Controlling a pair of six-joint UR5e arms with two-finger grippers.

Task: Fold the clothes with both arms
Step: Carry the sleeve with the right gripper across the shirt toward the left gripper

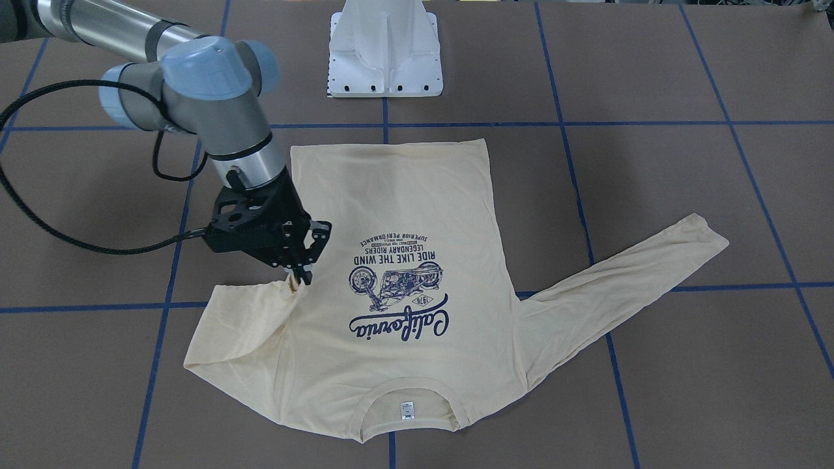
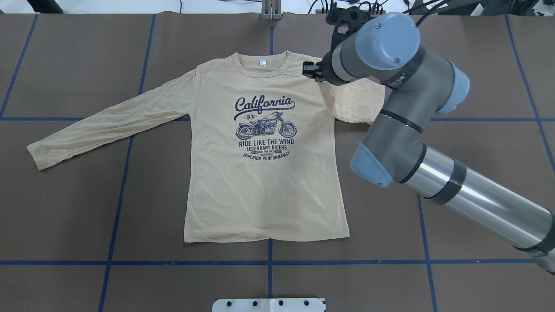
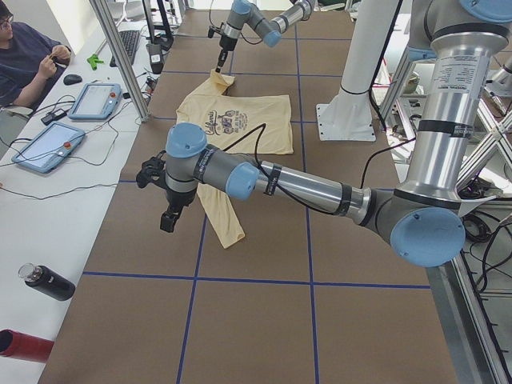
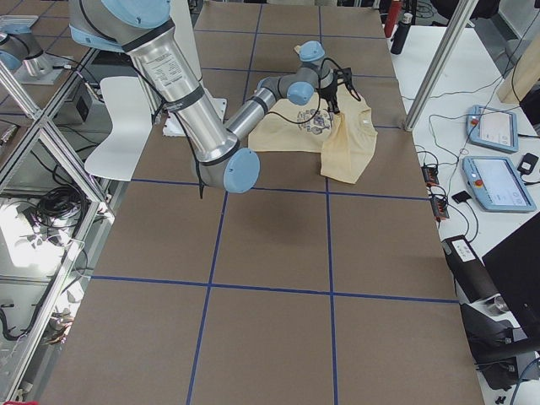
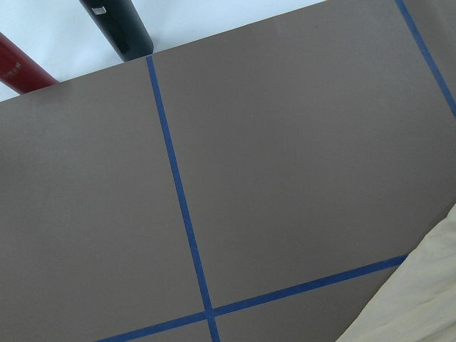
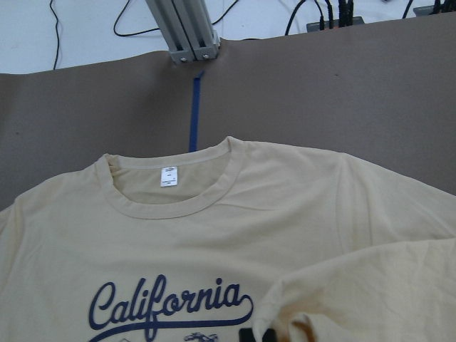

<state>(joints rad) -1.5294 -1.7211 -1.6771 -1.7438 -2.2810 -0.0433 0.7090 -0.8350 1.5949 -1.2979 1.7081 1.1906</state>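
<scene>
The cream-yellow shirt (image 1: 404, 215) lies flat and face up on the brown table, with its navy "California" print and its neck label (image 1: 407, 410) showing. My right gripper (image 1: 301, 279) is shut on the cuff of one sleeve and holds it over the chest beside the print; that sleeve is doubled back on itself. The overhead view shows this gripper (image 2: 310, 70) partly hidden by the arm. The other sleeve (image 2: 86, 130) lies stretched out. My left gripper (image 3: 168, 220) hangs above the table near that sleeve's end; it is wide open.
The white pedestal base (image 1: 384, 52) stands behind the shirt's hem. A black bottle (image 3: 48, 282) and a red one (image 3: 20, 344) lie at the table's edge near the left arm. Tablets (image 3: 48, 144) and a seated operator (image 3: 24, 56) are beyond that edge.
</scene>
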